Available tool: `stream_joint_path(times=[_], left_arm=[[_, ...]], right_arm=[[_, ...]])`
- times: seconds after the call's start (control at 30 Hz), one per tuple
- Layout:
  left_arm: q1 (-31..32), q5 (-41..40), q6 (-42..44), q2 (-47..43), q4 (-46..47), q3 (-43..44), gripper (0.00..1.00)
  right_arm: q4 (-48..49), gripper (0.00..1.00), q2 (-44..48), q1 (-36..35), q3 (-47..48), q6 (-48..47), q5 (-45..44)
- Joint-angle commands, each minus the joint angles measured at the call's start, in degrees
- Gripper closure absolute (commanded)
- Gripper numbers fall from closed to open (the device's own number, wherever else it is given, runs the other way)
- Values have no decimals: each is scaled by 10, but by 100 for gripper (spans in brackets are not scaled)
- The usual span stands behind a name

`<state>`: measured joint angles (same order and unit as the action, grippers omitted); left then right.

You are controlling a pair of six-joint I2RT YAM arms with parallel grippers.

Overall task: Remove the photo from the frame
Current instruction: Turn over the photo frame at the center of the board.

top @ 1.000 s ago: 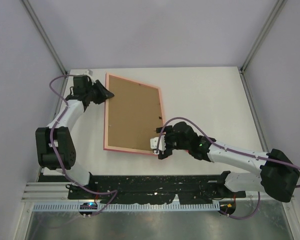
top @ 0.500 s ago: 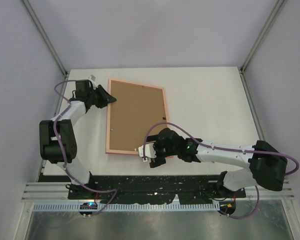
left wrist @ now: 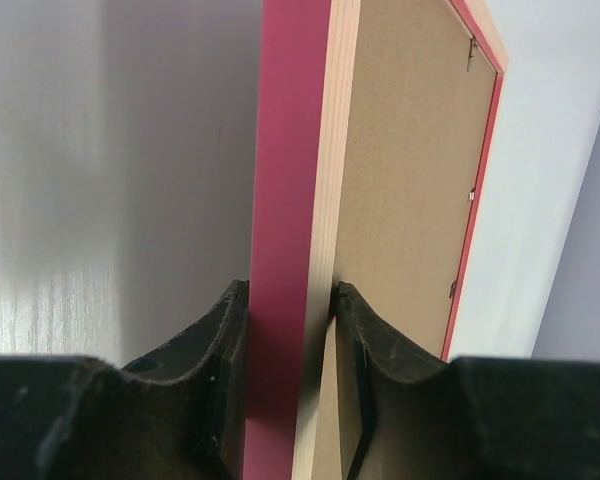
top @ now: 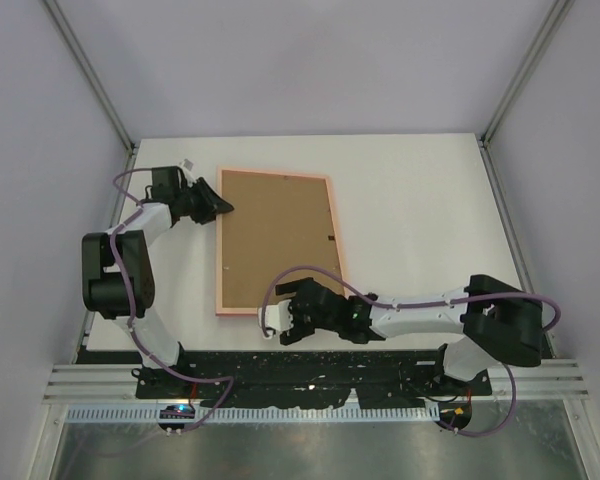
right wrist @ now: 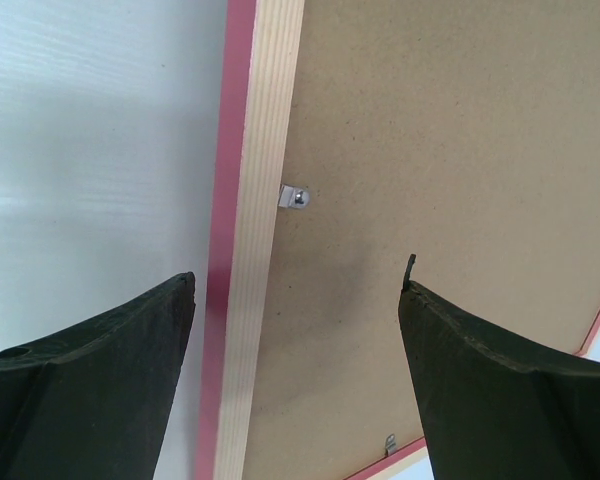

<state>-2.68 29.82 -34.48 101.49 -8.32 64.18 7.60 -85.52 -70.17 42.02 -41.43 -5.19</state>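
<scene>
The pink frame [top: 278, 240] lies face down on the white table, its brown back board [top: 280, 235] up. The photo is hidden under the board. My left gripper [top: 218, 205] is shut on the frame's left rail near the far corner; in the left wrist view [left wrist: 290, 335] the fingers pinch the pink rail [left wrist: 290, 150]. My right gripper [top: 278, 322] is open at the frame's near edge. In the right wrist view [right wrist: 298, 278] it hovers over the wooden rail [right wrist: 265, 250] and board, touching nothing. A small metal clip [right wrist: 295, 197] holds the board.
More metal clips [left wrist: 471, 195] sit along the frame's right rail. White table [top: 410, 220] runs right of the frame. Enclosure walls and posts stand on three sides. A black base rail [top: 310, 370] runs along the near edge.
The frame has swung from tilted to nearly square with the table. My right gripper has moved left and nearer, from the frame's near right corner along its near edge. My left gripper kept its hold.
</scene>
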Motion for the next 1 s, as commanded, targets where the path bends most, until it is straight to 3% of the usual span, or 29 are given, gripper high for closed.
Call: stream_joint_path(times=[0.0, 0.17, 0.3, 0.5, 0.67, 0.87, 0.97], left_arm=[[4, -41, 64, 14, -86, -8, 100], [4, -38, 53, 10, -70, -22, 100], [5, -33, 48, 9, -63, -26, 100], [4, -28, 44, 9, -54, -31, 100], [5, -24, 44, 7, -50, -35, 100], [4, -20, 47, 10, -53, -33, 100], [4, -16, 49, 12, -59, -29, 96]], right_arm=[[105, 14, -18, -21, -24, -29, -76], [181, 18, -60, -40, -43, -40, -122], [301, 22, -105, -63, -56, -67, -179], [430, 37, -165, -96, -71, -140, -245], [441, 57, -177, -109, -68, -150, -277], [436, 73, -182, -116, -54, -153, -301], [440, 77, -180, -115, -58, -154, -300]])
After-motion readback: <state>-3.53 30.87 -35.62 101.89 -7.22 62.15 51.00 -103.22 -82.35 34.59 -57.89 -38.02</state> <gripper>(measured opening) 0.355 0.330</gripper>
